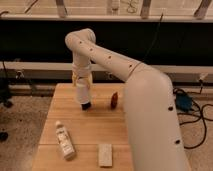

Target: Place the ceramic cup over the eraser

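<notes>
Reaching across the scene from the lower right, our big white arm (145, 105) bends at an elbow near the top and drops straight down over the far left part of the wooden table (95, 132). We see the table as a light butcher-block top, with a dark wall and a pale rail behind it and speckled floor on both sides.

Our gripper (83, 95) points down at the end of the arm, above the back left area of the table. We cannot tell how it stands, since the ceramic cup (83, 94) covers the end of the wrist. The cup looks whitish-cream and tapered, and it sits upright in line with the wrist, low over the tabletop. Right beneath its lower rim we see the eraser (86, 105), a small black block resting on the wood; whether the cup touches it, or has come partly down around it, we cannot tell.

Nearer the front left, a white bottle (64, 140) with a label lies on its side. A flat whitish-grey slab (105, 154) lies near the front edge, to the right of the bottle. A small dark red object (114, 100) stands to the right of the eraser, close against our arm.
</notes>
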